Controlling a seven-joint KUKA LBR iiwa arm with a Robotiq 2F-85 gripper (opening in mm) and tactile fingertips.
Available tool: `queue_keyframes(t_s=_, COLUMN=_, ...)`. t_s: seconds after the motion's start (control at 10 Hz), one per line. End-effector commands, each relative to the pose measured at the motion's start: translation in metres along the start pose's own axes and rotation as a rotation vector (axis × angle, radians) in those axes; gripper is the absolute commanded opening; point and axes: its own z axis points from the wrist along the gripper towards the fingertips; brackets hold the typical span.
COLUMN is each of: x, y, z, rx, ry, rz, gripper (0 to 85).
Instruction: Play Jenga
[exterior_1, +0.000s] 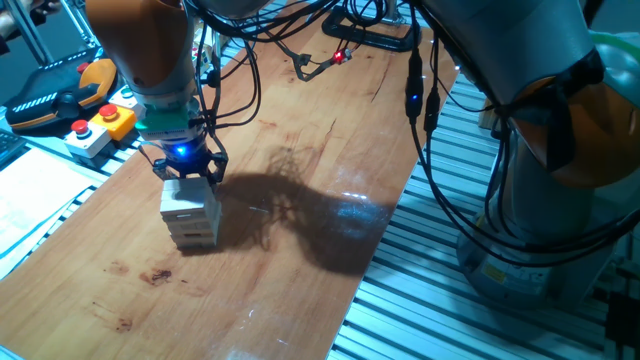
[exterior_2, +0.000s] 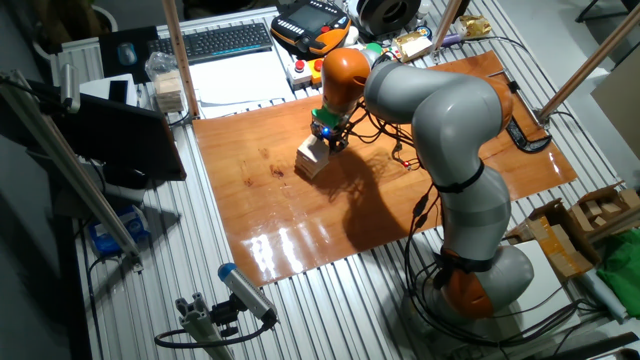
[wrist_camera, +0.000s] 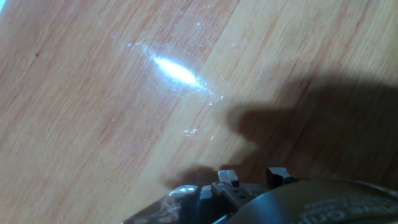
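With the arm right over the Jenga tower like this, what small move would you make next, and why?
Probably a slow, short vertical move, or a pause to check alignment. The tool sits directly on top of the Jenga tower, at or touching its top block; whether it grips one cannot be told. The tower looks upright on the wooden table, so any sideways motion risks toppling it.

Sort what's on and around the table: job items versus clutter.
Job: Jenga tower; hand right at the tower's top.

Clutter: button box; orange-black pendant; keyboard; black cables.
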Motion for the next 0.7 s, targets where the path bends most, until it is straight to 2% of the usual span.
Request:
queue_keyframes(t_s=0.0, x=-0.0002, y=0.0001, z=-0.0002, rx=0.000, ry=-0.001, rz=0.000, gripper=1.0)
queue_keyframes(t_s=0.6, x=-0.0010, y=0.0012, z=-0.0020, rx=0.008, ry=-0.003, rz=0.000, gripper=1.0)
